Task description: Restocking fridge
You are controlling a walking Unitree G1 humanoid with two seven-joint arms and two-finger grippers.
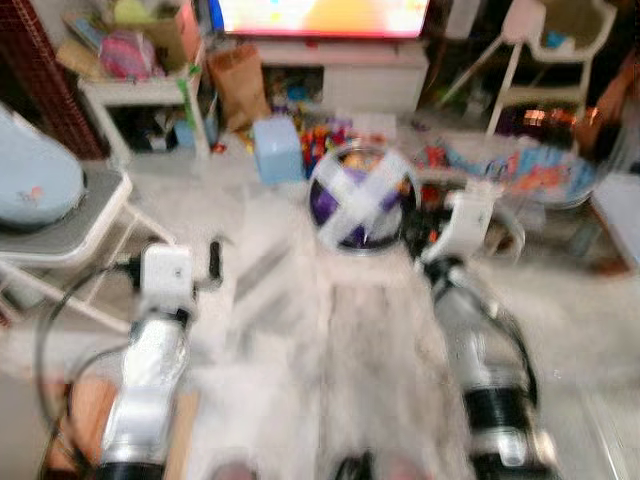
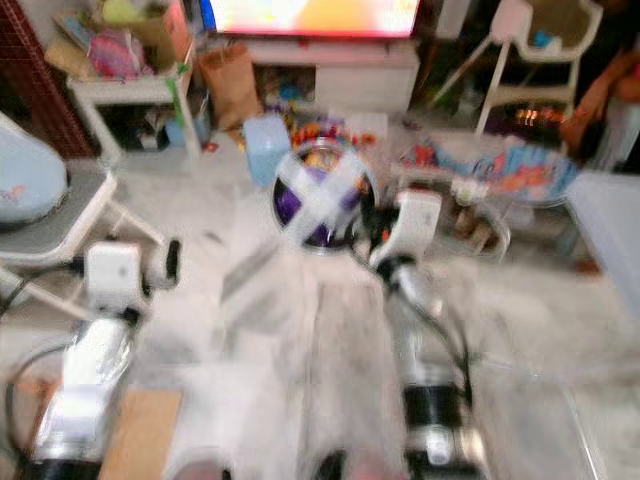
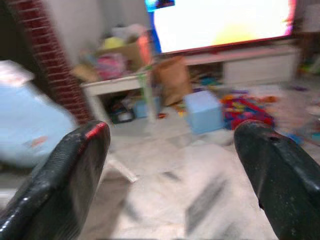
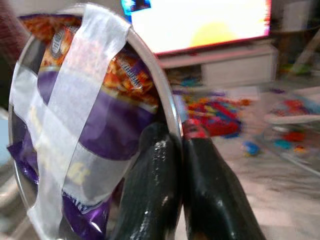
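A metal bowl (image 4: 150, 65) holding a purple snack bag (image 4: 100, 125) under crossed white tape (image 1: 362, 195) is pinched by its rim in the right gripper (image 4: 181, 145), held out ahead over the floor. The left gripper (image 3: 170, 145) is spread, empty, beside it.

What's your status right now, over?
Right gripper shut on rim of metal bowl, purple snack bag taped inside. Left gripper open, empty. Toys and blue box on floor ahead.
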